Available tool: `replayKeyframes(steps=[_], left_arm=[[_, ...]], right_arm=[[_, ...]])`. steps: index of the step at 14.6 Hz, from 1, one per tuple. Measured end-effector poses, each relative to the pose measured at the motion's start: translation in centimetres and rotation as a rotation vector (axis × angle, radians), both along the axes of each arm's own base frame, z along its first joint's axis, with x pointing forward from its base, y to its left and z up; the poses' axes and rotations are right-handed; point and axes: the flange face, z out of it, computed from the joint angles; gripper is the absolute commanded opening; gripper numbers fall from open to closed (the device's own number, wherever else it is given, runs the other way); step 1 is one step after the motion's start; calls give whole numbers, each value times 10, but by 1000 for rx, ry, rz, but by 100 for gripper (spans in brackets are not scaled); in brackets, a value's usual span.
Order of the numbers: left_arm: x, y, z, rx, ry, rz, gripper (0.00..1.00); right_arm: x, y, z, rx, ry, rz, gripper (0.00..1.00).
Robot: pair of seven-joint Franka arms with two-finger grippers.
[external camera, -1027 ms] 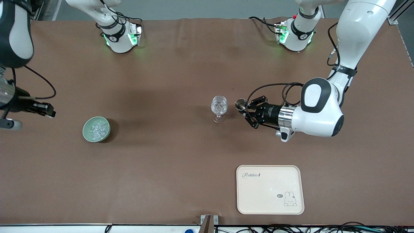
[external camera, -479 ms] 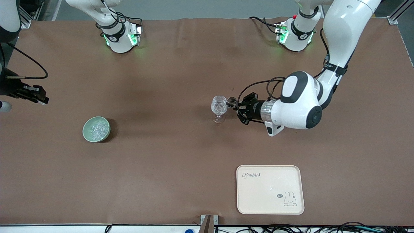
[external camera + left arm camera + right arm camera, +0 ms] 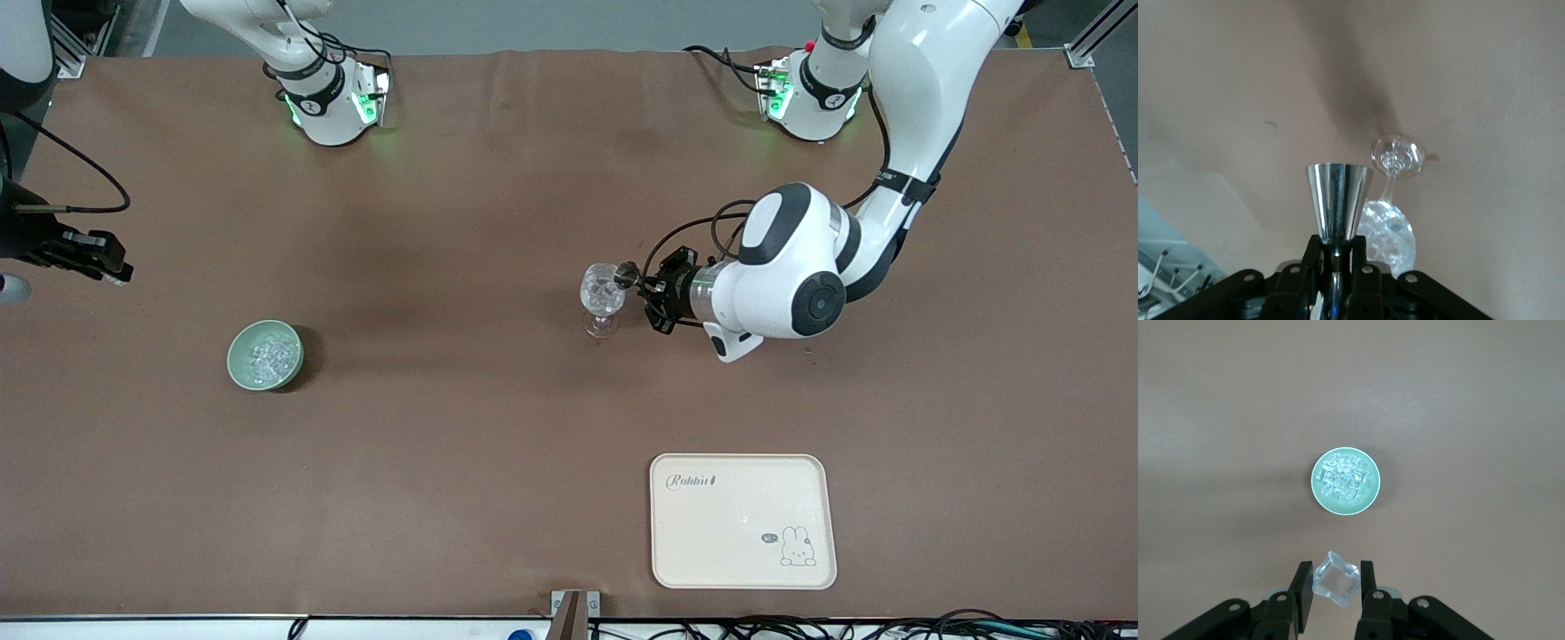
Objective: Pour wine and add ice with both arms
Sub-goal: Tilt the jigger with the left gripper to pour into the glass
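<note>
A clear stemmed glass [image 3: 603,292] stands mid-table; its bowl [image 3: 1386,232] glistens. My left gripper [image 3: 652,289] is shut on the stem of a steel jigger [image 3: 629,275], whose cone [image 3: 1337,200] lies tipped sideways at the glass's rim. The wine is out of view. A pale green bowl [image 3: 235,363] with several pieces of ice [image 3: 269,354] sits toward the right arm's end. My right gripper [image 3: 107,267] hangs over that end of the table, shut on one clear ice cube [image 3: 1335,580], with the bowl [image 3: 1317,490] and its ice [image 3: 1345,479] below it.
A cream tray [image 3: 743,520] with a rabbit drawing lies near the table's front edge, nearer the camera than the glass. Both arm bases stand along the farthest edge. Cables run along the front edge.
My left arm has swung toward the glass and rolled, bringing the jigger from beside the glass to its rim. My right gripper drew back toward the table's end, then held still.
</note>
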Motion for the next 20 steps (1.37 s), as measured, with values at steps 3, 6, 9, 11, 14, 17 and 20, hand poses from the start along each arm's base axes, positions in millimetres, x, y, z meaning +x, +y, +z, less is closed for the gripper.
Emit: replayKeyframes(steps=[3,6,9,11,14,17,20], left_arm=[[-5,-7,1,34,-11,-7,1],[-8,-12,0,58,-21,-13,1],[-8,-16,5,89,-37,0,1],[-7,-18,8,112,-50,9,1],[-7,-22,13,153,-71,30,1],[-11,-33,20,177,-89,40,1],[-15,-40,20,219,-114,40,1]], right_arm=[[0,0,0,0,0,0,3],[0,0,0,0,0,1,3],[0,1,0,0,0,3,3],[0,2,0,0,-1,5,3],[1,9,0,0,-3,16,3],[2,23,1,0,-6,41,3],[3,32,1,0,-12,56,3]])
